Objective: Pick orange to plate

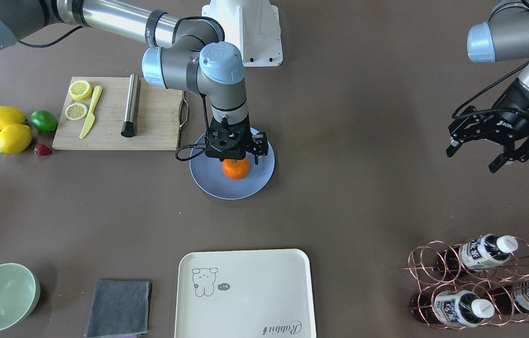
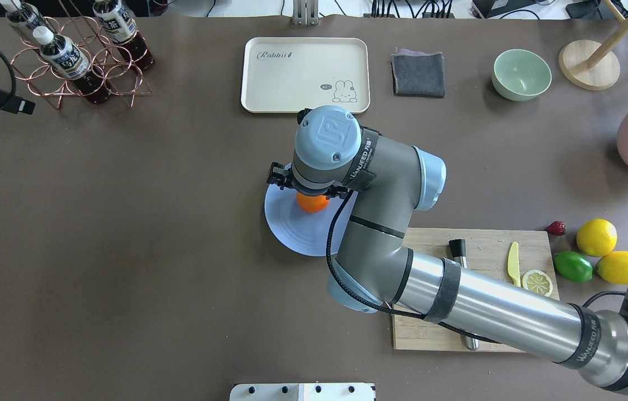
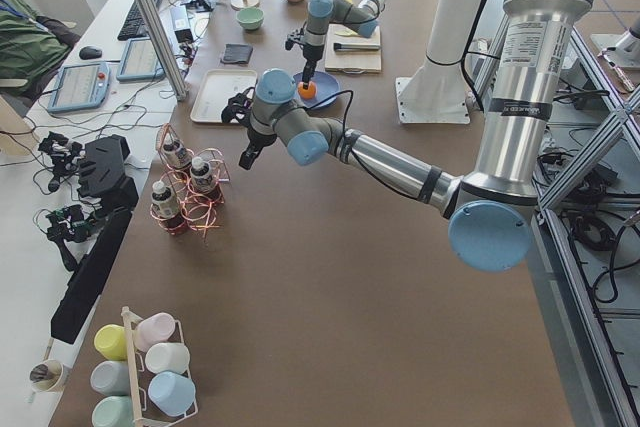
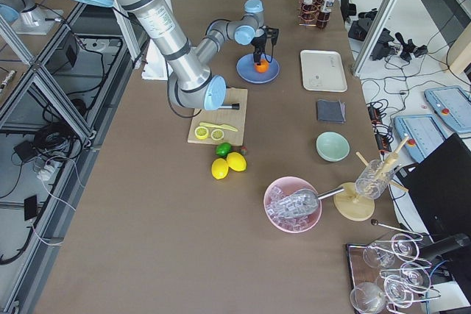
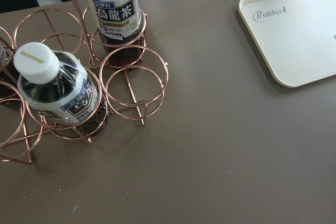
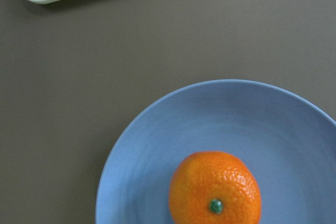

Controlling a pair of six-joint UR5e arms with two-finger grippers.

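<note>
Closest to your right wrist camera, the orange [image 6: 215, 190] sits stem dot up on the blue plate [image 6: 157, 145], inside its rim. Your right gripper [image 1: 236, 157] hangs straight over the fruit, and its open jaws stand clear of it. Your left gripper [image 1: 473, 159] hovers well apart from the plate, jaws spread, above the desk [image 1: 363, 197] near the copper wire bottle rack [image 5: 135, 99].

One orange [image 1: 235, 169], one plate [image 1: 226, 188], one lime [image 1: 43, 120]
</note>
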